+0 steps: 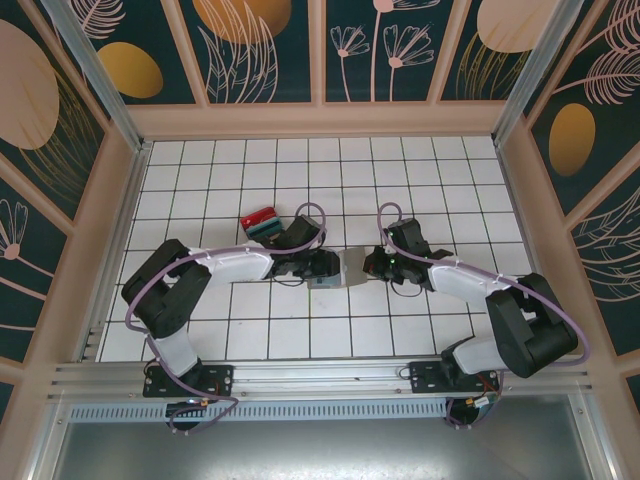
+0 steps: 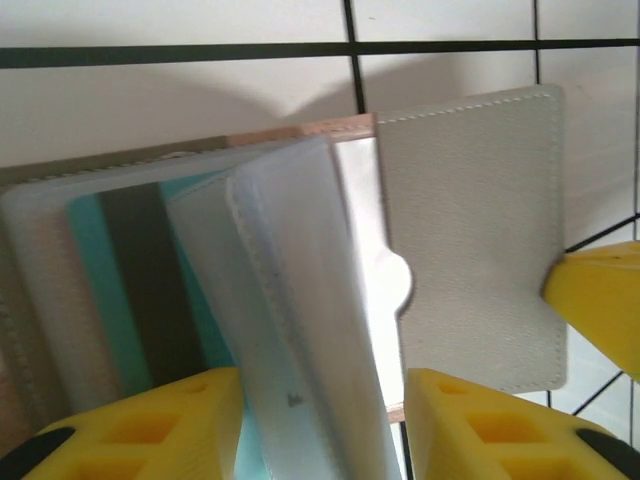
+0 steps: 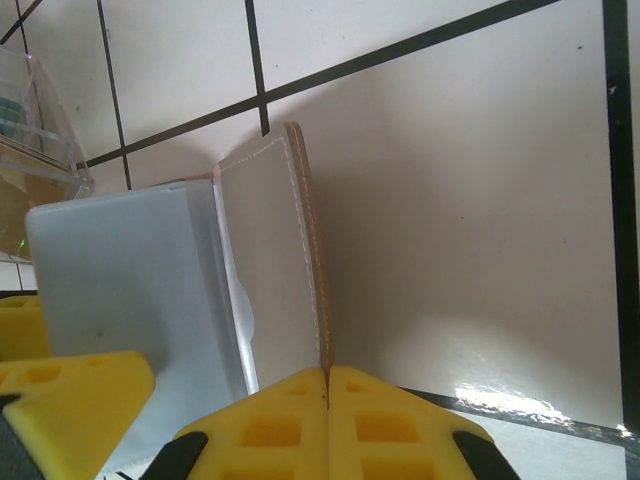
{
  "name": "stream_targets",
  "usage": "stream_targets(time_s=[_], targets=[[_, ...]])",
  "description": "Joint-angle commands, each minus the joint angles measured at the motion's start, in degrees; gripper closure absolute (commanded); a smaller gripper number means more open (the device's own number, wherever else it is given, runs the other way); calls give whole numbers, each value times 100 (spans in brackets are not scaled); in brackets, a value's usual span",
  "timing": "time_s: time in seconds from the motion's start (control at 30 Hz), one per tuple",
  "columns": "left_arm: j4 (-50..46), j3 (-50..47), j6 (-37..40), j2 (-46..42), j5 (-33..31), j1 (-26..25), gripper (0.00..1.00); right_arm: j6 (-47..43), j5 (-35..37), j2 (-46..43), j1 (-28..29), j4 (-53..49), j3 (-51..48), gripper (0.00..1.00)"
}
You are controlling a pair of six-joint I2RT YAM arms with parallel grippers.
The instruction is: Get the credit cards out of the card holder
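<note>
Left gripper: fingers partly closed on the clear sleeve leaves of the card holder, which stand between its two yellow pads. The grey cover panel spreads away beyond its right finger.

Right gripper: fingers pressed together, pinching the far edge of that cover. The holder thus spans the gap between the two grippers, above the tiled table.

A teal card with a dark stripe sits inside a sleeve just left of the left gripper's fingers. Its lower end is hidden behind the left pad. The other sleeves overlap and are milky, so their contents cannot be made out.

Loose credit cards, red and teal, lie on the table on the far side of the left arm's wrist, apart from its fingertips. Their number cannot be told. Seen from above, both grippers cover only part of the holder.
</note>
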Motion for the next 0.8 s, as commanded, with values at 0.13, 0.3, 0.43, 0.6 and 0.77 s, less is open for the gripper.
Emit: stream_targets(time_s=[0.13,0.3,0.43,0.6,0.77], targets=[[203,-3,154,-183,205,-70,39,95,1,-1,5,141,-98,100],[411,18,240,-193,503,-113,40,106,4,12,12,165,-106,100],[484,433,313,-1,757,-170,41,123,-22,66,-4,205,-103,100],[340,636,375,60,604,-232,43,133,-14,131,-17,215,-81,100],[16,536,447,-60,106,-219,44,69,71,130,-39,114,-15,100]])
